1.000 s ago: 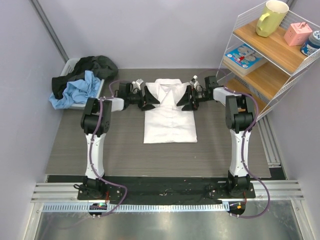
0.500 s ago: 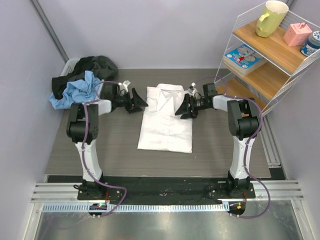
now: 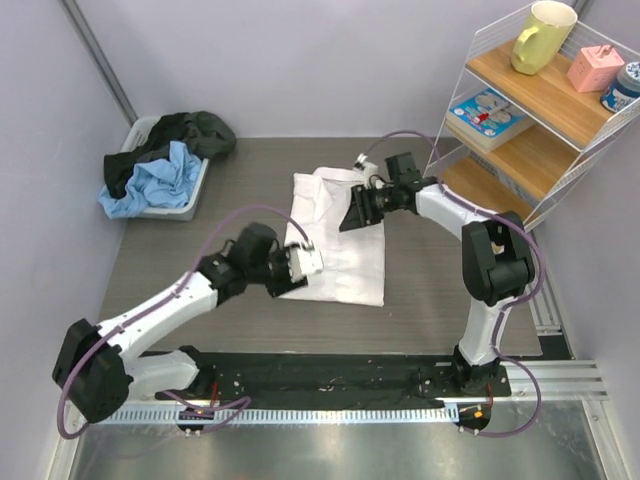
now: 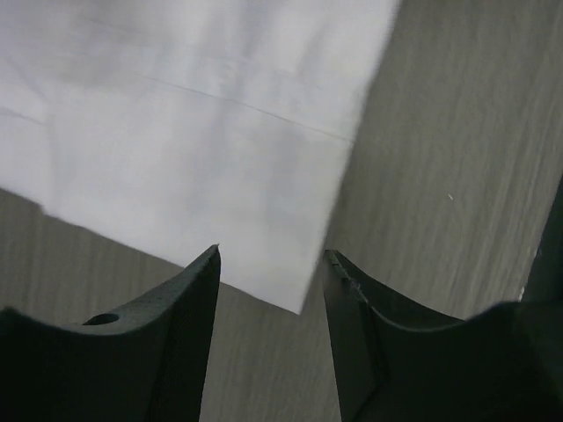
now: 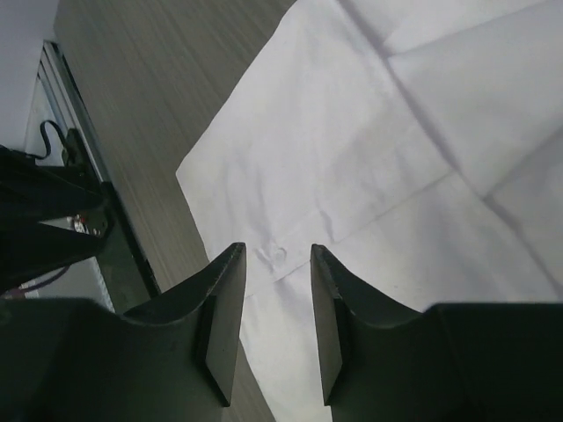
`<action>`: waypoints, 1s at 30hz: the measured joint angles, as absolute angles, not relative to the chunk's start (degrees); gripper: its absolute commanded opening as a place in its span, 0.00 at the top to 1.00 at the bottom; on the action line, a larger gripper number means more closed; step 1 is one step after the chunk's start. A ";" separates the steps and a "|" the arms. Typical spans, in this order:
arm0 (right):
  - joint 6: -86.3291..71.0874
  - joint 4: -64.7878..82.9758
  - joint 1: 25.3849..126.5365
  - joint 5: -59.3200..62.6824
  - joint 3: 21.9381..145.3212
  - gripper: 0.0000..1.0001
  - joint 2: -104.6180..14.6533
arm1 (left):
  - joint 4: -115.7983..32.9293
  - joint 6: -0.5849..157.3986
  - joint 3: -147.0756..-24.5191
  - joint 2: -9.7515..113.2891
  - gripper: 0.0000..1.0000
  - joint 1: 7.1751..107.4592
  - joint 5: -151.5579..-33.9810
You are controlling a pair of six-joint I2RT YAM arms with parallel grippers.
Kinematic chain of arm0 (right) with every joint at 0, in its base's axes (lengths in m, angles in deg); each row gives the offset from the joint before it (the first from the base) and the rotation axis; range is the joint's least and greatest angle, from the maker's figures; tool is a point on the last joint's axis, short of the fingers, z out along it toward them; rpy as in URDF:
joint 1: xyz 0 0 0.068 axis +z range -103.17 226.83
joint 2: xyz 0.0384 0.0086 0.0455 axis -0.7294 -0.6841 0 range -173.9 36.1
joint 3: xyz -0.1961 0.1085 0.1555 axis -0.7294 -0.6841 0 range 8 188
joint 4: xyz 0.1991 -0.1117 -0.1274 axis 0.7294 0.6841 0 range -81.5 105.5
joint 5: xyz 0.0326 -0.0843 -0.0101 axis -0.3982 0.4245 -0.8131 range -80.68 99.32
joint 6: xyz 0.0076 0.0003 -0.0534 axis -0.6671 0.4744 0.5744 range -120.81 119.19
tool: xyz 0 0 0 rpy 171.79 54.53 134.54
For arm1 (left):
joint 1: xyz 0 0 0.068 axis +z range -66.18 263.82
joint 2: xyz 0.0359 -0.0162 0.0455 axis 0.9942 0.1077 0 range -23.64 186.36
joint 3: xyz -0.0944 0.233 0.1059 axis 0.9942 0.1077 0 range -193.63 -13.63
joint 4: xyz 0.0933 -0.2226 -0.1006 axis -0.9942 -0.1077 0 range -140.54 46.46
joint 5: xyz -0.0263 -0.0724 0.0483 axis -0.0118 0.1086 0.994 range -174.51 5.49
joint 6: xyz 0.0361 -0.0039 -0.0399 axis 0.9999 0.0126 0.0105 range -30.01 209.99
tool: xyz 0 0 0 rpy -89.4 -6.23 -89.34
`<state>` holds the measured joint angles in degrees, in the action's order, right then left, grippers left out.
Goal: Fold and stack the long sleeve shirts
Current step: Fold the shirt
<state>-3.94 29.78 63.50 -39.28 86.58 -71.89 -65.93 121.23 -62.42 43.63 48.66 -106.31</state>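
The white shirt (image 3: 338, 245) lies folded into a tall panel in the middle of the table (image 3: 225, 312), collar towards the top of the frame. My left gripper (image 4: 271, 259) is half open at the panel's lower left side. In its wrist view one corner of the cloth sits between the two fingers, and they grip nothing. My right gripper (image 5: 277, 255) hangs over the upper part of the shirt, slightly right of centre. Its jaws are parted a modest way, with cloth beneath them and nothing pinched. I cannot tell whether it touches the fabric.

My worry is that left corner. The cloth is thin and layered, so if I close there I may catch only the top ply, and lifting would peel the fold open. A low sweep could also drag the panel across the table and skew it further. If the right jaws shut carelessly they could bunch the chest.

Half a second ago the left arm reached up beside the collar, near the bin (image 3: 190, 195) of dark and blue clothes. It has since swung down to the lower left of the shirt. The right gripper has crept from the right shoulder towards the middle, and the shirt itself lies as it did then, slightly slanted
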 measured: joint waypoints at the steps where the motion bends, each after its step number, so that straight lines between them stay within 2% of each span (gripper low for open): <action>1: -3.29 29.93 65.20 -38.58 85.90 0.63 -72.19 | -65.76 123.74 -58.42 42.75 0.52 44.59 -103.12; 7: 1.43 30.93 70.87 -35.50 85.40 0.65 -77.02 | -61.84 129.86 -48.59 43.63 0.54 28.60 -91.01; 12: 5.15 30.98 70.49 -32.89 85.49 0.66 -81.37 | -51.75 133.32 -45.59 49.18 0.55 22.80 -84.85; 14: 6.11 30.96 70.25 -33.09 85.71 0.67 -82.73 | -47.96 134.45 -44.74 52.37 0.58 22.52 -83.12; 21: 8.93 31.20 70.01 -34.34 86.93 0.69 -83.89 | -29.71 140.51 -43.78 63.01 0.80 22.30 -76.52; 25: 9.65 31.20 69.93 -35.06 87.46 0.71 -84.45 | -26.02 141.56 -43.80 65.68 1.00 22.23 -74.36; 30: 10.05 30.08 70.01 -36.04 86.04 0.71 -83.93 | -38.98 137.14 -47.32 61.35 1.00 22.21 -76.85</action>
<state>10.05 30.08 70.01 -36.04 86.04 -83.93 -38.98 137.14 -47.32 61.35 22.21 -76.85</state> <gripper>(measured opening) 0.288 0.009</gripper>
